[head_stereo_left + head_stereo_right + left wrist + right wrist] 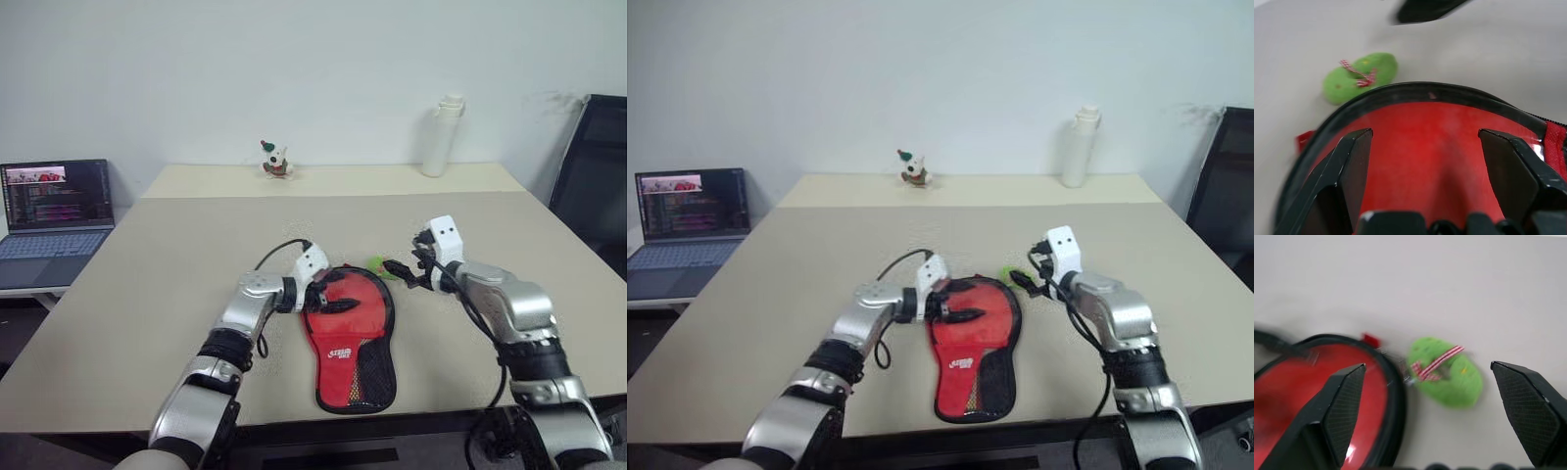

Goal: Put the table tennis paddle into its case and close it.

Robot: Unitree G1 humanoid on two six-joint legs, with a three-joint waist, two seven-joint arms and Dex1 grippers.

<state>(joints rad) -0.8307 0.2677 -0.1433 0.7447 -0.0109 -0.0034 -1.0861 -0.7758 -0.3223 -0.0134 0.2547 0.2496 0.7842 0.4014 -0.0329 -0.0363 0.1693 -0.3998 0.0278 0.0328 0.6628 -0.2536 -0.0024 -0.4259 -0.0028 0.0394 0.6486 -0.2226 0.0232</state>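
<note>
The case (351,345) lies flat on the table (147,294), red side up, with its black mesh pocket and small logo at the near, narrow end. The table tennis paddle is hidden. My left gripper (338,292) hovers open just over the round end of the case (1440,147), coming in from the left. My right gripper (402,272) is open to the right of that round end, pointing at a small green toy (1447,374) beside the case's rim (1393,382). Nothing is between either pair of fingers.
A green toy (377,263) lies against the case's far right edge. At the back of the table stand a white bottle (443,137) and a small plush figure (276,160). An open laptop (54,211) sits left, and a black chair (598,176) right.
</note>
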